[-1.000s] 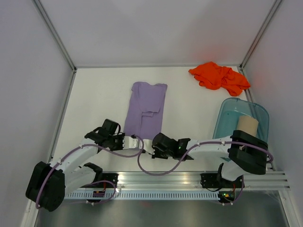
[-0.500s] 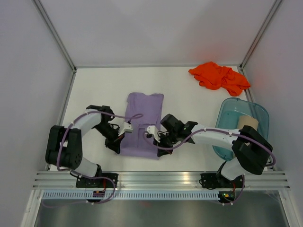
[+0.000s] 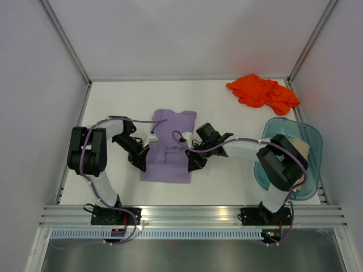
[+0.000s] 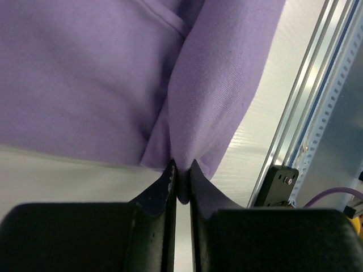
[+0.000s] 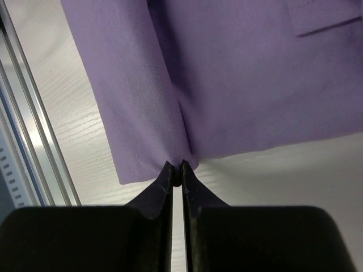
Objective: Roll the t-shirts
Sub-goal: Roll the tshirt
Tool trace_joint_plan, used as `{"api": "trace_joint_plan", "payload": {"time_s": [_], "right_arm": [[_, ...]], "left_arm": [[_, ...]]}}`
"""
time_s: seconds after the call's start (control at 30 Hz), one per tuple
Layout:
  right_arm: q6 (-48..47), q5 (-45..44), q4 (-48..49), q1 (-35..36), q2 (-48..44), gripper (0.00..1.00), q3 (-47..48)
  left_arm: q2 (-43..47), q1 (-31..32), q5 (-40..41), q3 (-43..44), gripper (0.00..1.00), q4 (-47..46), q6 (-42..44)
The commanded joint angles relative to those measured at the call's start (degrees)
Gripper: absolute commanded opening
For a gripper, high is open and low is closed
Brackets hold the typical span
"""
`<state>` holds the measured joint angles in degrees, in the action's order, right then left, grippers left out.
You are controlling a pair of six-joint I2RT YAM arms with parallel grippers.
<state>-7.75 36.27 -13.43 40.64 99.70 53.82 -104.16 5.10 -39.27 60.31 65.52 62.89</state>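
The lavender t-shirt (image 3: 168, 148) lies flat mid-table, and each of its side edges is pinched up into a fold. My left gripper (image 3: 143, 157) is at its left edge, shut on a fold of the lavender cloth (image 4: 204, 113) that sits between the tips of the gripper (image 4: 181, 182). My right gripper (image 3: 191, 161) is at the right edge, shut on a fold of lavender cloth (image 5: 142, 113) in the same way, with its tips (image 5: 177, 173) low over the table. The orange-red t-shirt (image 3: 262, 92) lies crumpled at the far right. The tan t-shirt (image 3: 299, 148) sits in the tub.
A translucent teal tub (image 3: 278, 131) stands at the right edge, partly behind my right arm. An aluminium rail (image 3: 193, 214) runs along the near edge and shows in both wrist views (image 4: 295, 130) (image 5: 34, 141). Frame posts rise at the far corners.
Both grippers have moved only a little and are at the lavender t-shirt's two sides. The shirt now lies closer to the rail, shorter and bunched at both gripped edges.
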Motion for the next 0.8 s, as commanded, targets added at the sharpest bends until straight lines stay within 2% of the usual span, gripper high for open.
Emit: {"api": "trace_joint_plan", "payload": {"time_s": [0.0,0.03,0.1,0.13,0.3,0.33,0.5,0.63,0.77], "right_arm": [[2.38,-2.95,1.38,-0.82,0.50,0.11,1.99],[2.73,-3.40,2.17,-1.00,0.41,0.14,2.07],[3.44,-3.84,2.88,-1.62,0.41,0.16,2.16],[3.70,-4.36,2.97,-1.97,0.58,0.22,2.42],[4.41,-6.82,2.53,-2.50,0.85,0.28,3.22],[4.50,-7.09,2.62,-2.59,0.76,0.29,3.22],[3.18,-9.90,1.92,-2.68,-1.87,0.31,3.40],[0.20,-18.39,0.43,-1.54,-9.41,0.34,1.91],[-4.90,-28.52,2.26,6.80,-17.68,0.34,-4.32]], "left_arm": [[-1.92,-0.97,2.00,3.49,0.18,-2.14,-2.51],[-2.27,-0.97,2.09,4.54,0.25,-2.41,-3.12],[-2.98,-1.06,2.44,5.42,0.31,-2.94,-3.83],[-3.15,-1.15,3.14,6.56,0.35,-3.11,-4.09],[-2.63,-2.82,5.77,9.20,0.42,-3.03,-3.31],[-2.19,-2.82,6.56,9.29,0.48,-3.11,-2.00],[1.14,-2.82,8.86,8.85,0.51,-3.64,-0.75],[8.25,-2.73,7.80,8.07,0.52,-3.38,0.21],[22.20,-2.21,7.36,1.93,0.50,-6.71,-0.58]]}}
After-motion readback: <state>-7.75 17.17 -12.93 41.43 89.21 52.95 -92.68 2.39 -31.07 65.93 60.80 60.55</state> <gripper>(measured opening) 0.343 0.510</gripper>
